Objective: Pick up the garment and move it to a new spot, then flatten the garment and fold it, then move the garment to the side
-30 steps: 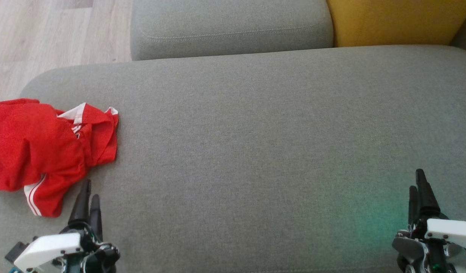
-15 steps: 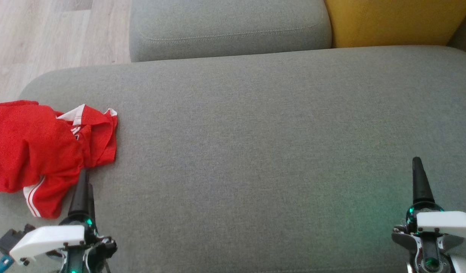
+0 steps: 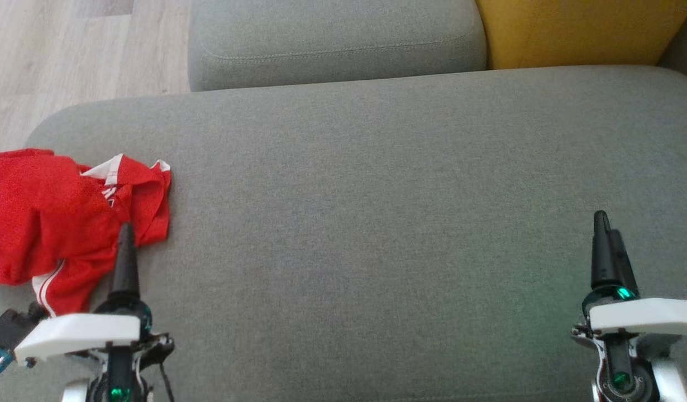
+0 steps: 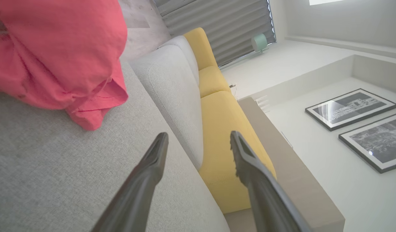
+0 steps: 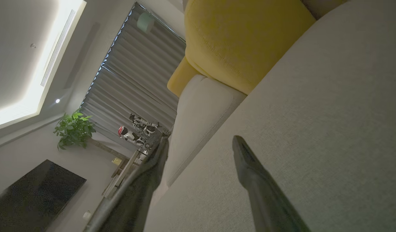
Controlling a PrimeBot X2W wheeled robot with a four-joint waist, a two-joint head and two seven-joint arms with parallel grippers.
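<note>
The garment (image 3: 58, 223) is a crumpled red piece with white stripes, lying at the far left of the grey sofa seat (image 3: 377, 223). My left gripper (image 3: 124, 234) stands at the lower left, its tip over the garment's right lower edge. In the left wrist view that gripper (image 4: 198, 138) is open with nothing between its fingers, and the garment (image 4: 56, 54) lies up and to the left of them. My right gripper (image 3: 603, 229) is at the lower right over bare seat; in the right wrist view my right gripper (image 5: 198, 141) is open and empty.
A grey back cushion (image 3: 332, 39) and a yellow cushion (image 3: 578, 30) run along the far side of the seat. Wooden floor (image 3: 70, 50) lies beyond the seat's rounded left end. The garment hangs close to that left edge.
Both grippers have moved mostly up and a little forward, away from me; the left tip is still at the garment's edge. Both stay open. The garment has not moved.
</note>
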